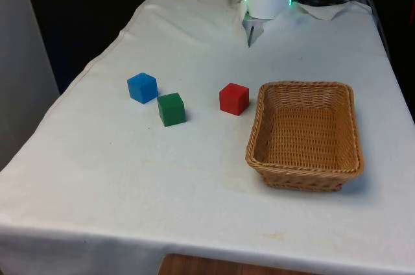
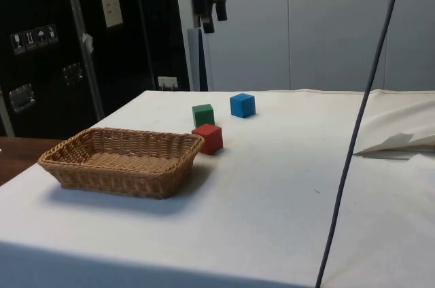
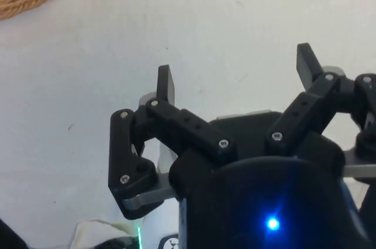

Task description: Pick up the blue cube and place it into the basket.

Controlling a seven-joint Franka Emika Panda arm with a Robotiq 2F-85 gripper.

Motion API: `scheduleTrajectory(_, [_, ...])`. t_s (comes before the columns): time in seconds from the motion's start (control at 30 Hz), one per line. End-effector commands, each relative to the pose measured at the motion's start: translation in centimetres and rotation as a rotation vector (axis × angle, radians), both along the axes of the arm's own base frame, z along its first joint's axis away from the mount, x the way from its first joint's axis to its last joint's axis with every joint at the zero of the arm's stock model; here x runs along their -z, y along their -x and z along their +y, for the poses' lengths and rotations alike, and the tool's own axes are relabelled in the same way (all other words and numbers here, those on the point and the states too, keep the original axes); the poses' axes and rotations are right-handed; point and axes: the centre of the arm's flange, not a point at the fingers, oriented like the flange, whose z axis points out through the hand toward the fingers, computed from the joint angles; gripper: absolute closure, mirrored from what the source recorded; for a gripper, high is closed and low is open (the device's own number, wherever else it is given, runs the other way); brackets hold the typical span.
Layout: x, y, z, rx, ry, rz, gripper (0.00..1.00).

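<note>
Gripper (image 3: 235,70) spread wide, seemingly empty, high above table (image 3: 247,14).

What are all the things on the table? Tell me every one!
blue cube: 1, blue, towards the front view's left, on the cloth
green cube: 1, green, beside the blue cube, nearer the camera
red cube: 1, red, just beside the basket
basket: 1, tan wicker, empty, on the front view's right
cloth: 1, white, covering the table
cable: 1, dark, hanging in the side view
gripper: 1, black, open, high above the cloth
</note>
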Motion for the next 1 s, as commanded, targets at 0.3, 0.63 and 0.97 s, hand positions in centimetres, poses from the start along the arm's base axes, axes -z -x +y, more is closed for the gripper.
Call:
scheduleTrajectory(0.3, [2.0,1.0,-3.8,0.003,0.003,-0.015,0.0])
scheduleTrajectory(0.63, [3.4,1.5,-5.7,0.03,0.008,-0.003,0.0])
scheduleTrajectory(0.97, [5.2,1.6,-6.8,0.088,0.016,0.005,0.0])
